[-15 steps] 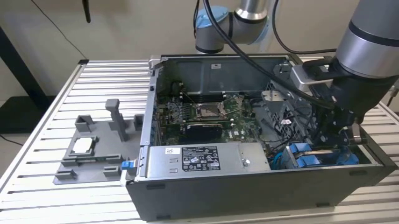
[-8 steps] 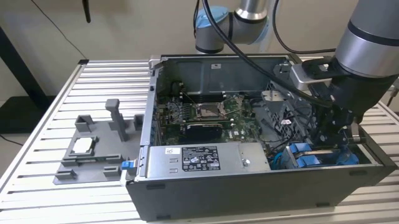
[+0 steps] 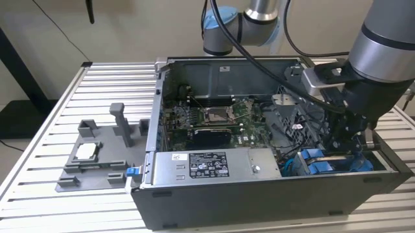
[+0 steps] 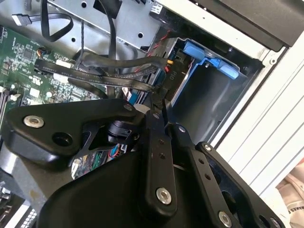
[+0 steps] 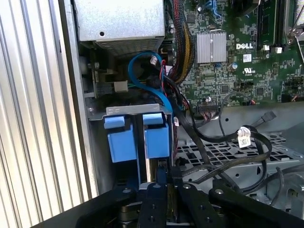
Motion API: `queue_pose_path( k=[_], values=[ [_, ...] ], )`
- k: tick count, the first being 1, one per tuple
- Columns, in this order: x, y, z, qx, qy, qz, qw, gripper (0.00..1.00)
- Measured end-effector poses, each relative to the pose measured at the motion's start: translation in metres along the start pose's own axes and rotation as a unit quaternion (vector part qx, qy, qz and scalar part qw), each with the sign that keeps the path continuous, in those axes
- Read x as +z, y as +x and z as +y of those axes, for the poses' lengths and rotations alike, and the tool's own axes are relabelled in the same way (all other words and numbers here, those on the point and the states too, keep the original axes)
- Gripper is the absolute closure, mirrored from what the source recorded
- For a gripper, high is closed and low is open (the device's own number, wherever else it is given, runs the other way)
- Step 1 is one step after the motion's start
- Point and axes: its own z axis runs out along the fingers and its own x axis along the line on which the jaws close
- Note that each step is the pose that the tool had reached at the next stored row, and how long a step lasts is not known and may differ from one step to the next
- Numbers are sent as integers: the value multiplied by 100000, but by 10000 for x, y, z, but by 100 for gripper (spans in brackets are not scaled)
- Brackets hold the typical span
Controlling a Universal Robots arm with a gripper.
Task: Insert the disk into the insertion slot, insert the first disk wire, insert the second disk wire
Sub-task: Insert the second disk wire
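In the open computer case, my gripper reaches down into the drive bay corner at the exterior view's right. Its black fingers press together, and a black flat disk wire runs right into their tips. The disk's blue carrier sits upright in the grey metal insertion slot, directly ahead of the gripper. A second blue carrier tab stands beside it. The disk's own body is mostly hidden inside the bay. The blue carrier also edges the bay in the second wrist view.
A grey power-supply box fills the case's near side, with the green motherboard behind it. Loose black cables and a blue cable crowd the bay. A perforated cage lies alongside. A grey fixture stands on the slatted table.
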Motion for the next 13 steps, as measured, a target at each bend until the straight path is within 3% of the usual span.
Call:
queue_pose_path(
  k=[10,13],
  values=[
    [33,3,4,-1,3,1,100000,84],
    [33,5,2,18,-21,-263,100000,83]
  ],
)
